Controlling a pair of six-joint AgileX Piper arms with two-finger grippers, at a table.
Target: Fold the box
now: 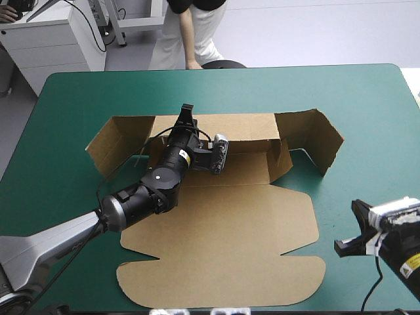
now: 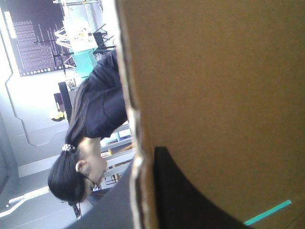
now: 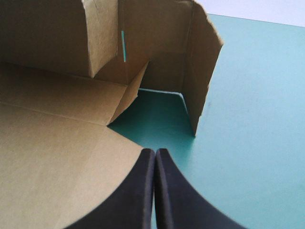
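The brown box (image 1: 230, 230) lies as a cut sheet in the table's middle, its back wall (image 1: 243, 125) raised and its two end flaps angled toward the front. My left gripper (image 1: 186, 117) reaches over the floor to the back wall's top edge. In the left wrist view the board (image 2: 214, 86) runs edge-on between the fingers, one black finger (image 2: 186, 200) flat against its face, so it is shut on the box. My right gripper (image 1: 344, 246) hovers off the sheet's right edge, shut (image 3: 155, 160) and holding nothing. Ahead of it stands the right end flap (image 3: 202, 67).
Bare teal-green cover (image 1: 367, 131) lies to the right of the box and along the front right. The left end flap (image 1: 118, 141) stands out toward the table's left side. A person's hand (image 1: 193, 63) is at the table's far edge.
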